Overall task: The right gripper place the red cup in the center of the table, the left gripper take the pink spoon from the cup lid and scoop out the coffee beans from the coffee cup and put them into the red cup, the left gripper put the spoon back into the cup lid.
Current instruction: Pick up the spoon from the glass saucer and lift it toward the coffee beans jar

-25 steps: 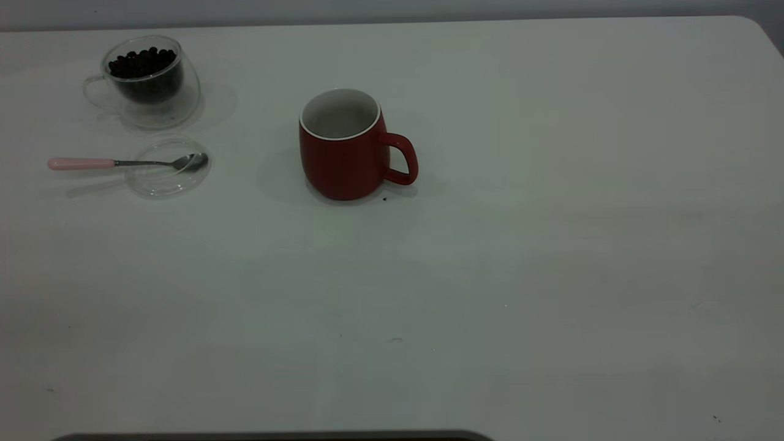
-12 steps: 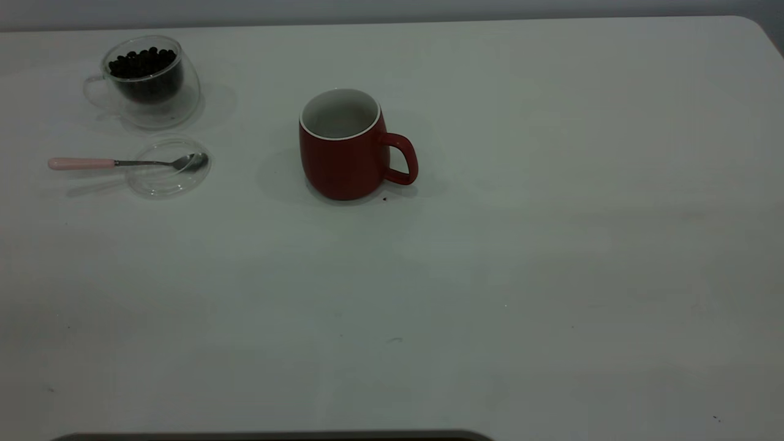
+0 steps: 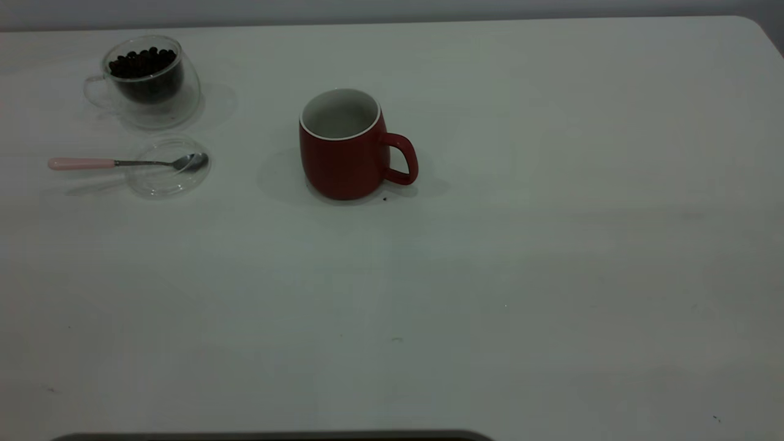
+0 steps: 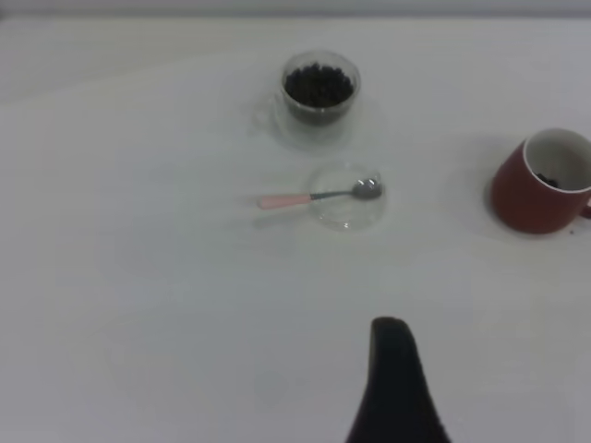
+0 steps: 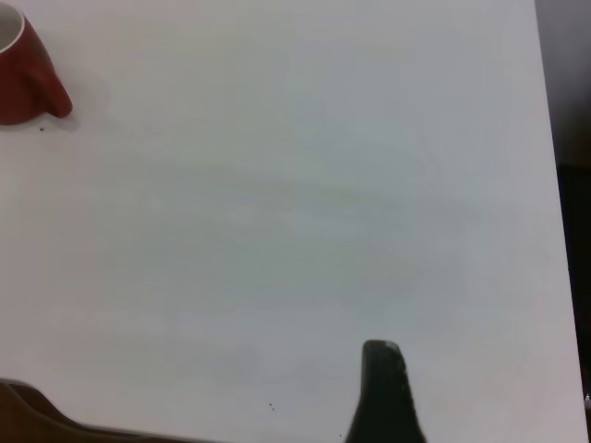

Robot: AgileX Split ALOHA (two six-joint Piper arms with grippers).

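The red cup stands upright near the middle of the table, handle toward the right; the left wrist view shows a few dark coffee beans inside it. The coffee cup, holding coffee beans, sits at the far left. Just in front of it lies the cup lid, with the pink spoon resting its metal bowl on the lid and its handle pointing left. No arm shows in the exterior view. A dark part of my left gripper shows well short of the spoon; my right gripper is far from the red cup.
One dark speck lies by the red cup's base. The table's rounded corner is at the far right. A dark edge runs along the near side.
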